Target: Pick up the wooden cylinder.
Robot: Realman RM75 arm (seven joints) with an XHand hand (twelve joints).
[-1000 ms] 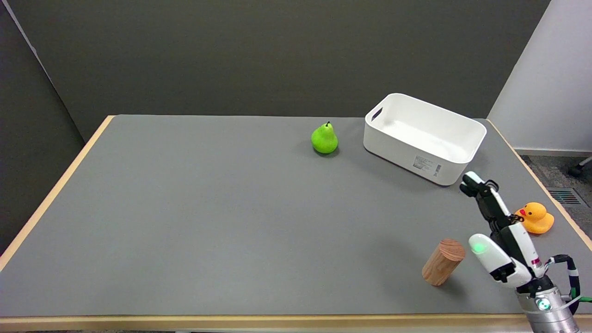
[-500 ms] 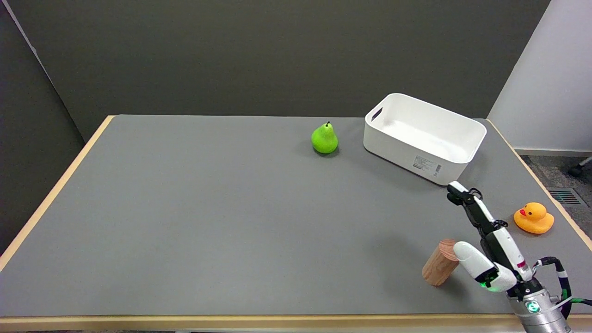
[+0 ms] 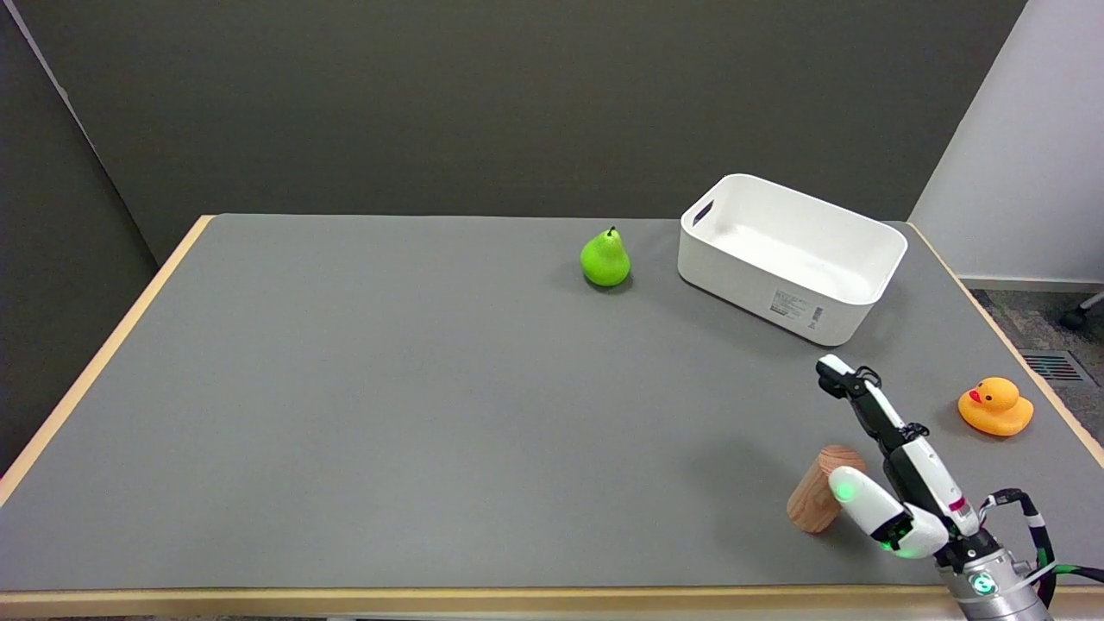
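I have the wooden cylinder (image 3: 817, 498) near the bench's (image 3: 388, 414) near right corner, standing upright on its end. My right hand (image 3: 893, 483) sits just right of it, fingers (image 3: 849, 392) spread wide and holding nothing, one white fingertip overlapping its right side; whether it touches, I cannot tell.

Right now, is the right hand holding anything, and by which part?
Nothing held. The right hand is open beside the wooden cylinder, fingers spread; cylinder rests on the table.
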